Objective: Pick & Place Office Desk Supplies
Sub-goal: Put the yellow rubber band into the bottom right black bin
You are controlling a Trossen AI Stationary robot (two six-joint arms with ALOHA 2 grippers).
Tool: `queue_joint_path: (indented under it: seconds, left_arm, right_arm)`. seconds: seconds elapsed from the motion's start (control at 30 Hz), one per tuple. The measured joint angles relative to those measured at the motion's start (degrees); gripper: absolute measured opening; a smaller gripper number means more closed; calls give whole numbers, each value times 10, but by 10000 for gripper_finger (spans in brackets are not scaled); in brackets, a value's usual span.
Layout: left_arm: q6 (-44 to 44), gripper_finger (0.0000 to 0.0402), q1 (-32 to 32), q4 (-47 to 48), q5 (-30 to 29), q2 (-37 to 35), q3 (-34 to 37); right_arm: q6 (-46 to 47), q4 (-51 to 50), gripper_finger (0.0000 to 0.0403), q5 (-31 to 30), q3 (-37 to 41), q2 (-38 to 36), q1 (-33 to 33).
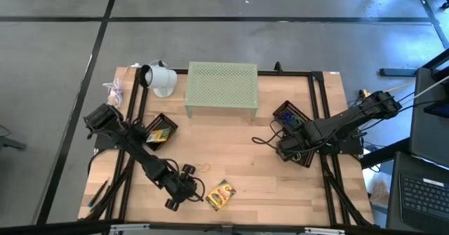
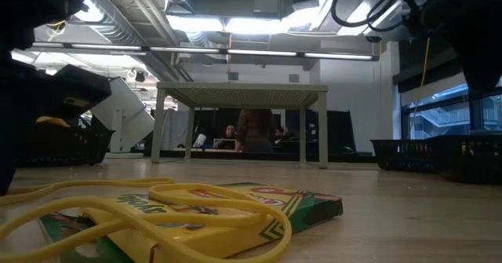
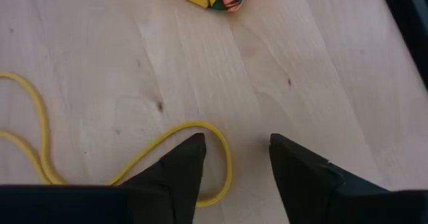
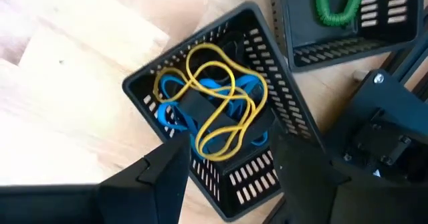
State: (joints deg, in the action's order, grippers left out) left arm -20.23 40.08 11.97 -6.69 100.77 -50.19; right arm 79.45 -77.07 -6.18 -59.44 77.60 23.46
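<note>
Near the front edge of the wooden table [image 1: 266, 172] a yellow rubber band [image 3: 200, 150] lies flat, just beside a yellow-green crayon box [image 1: 220, 194]; the printing on the box reads Crayola. Left gripper [image 3: 234, 158] hangs directly over the band, jaws parted, one fingertip [image 3: 190, 158] at the loop, nothing gripped. On the right side, a black mesh tray [image 4: 267, 177] holds yellow bands [image 4: 214, 97], blue rings and a black piece tangled together; a neighbouring tray [image 4: 374, 30] holds a green ring [image 4: 332, 3]. Right gripper [image 4: 227, 164] hovers above the first tray, jaws apart, empty. Behind stands a pale green perforated stand [image 1: 221, 88], with a white cup [image 1: 160, 78] lying beside it
</note>
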Motion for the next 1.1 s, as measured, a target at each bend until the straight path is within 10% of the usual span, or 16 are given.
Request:
queue_joint_path:
  seconds: [0.33,0.77,1.1]
  left_arm:
    - [-17,10,3,9,-15,1,0]
    - [47,1,3,61,-67,-72,-31]
    - [115,2,3,31,-177,-186,-39]
  right_arm:
    - [0,23,207,-34,0,0,0]
    - [-37,79,207,-35,0,0,0]
    - [-254,344,207,-51,0,0,0]
